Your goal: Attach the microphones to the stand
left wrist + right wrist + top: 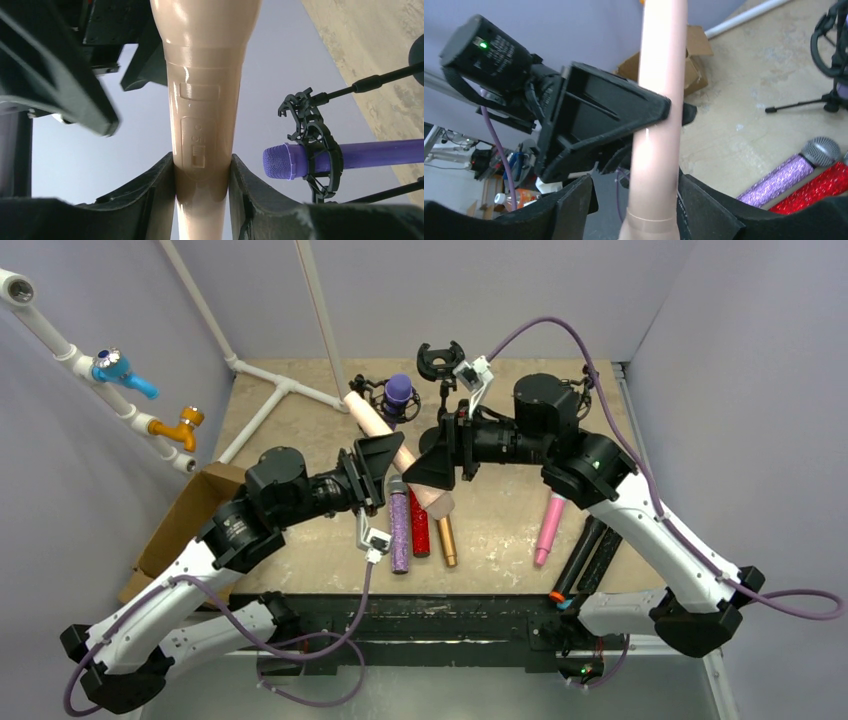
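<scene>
1. Left gripper (202, 175): the fingers (145, 200) are clamped on the beige microphone (202, 100), with pads pressed to both sides of its handle.
2. Right gripper (636, 195): the fingers (709, 210) stand apart and straddle the same handle. I see a gap on one side (the other finger touches).
3. The microphone is slanted above the table (500, 530), near the shock mount (320, 150) holding a purple microphone (285, 161).

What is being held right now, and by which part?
The left hand clamps the beige plastic microphone at its switch section; the right hand only straddles the shaft, gap visible.
</scene>
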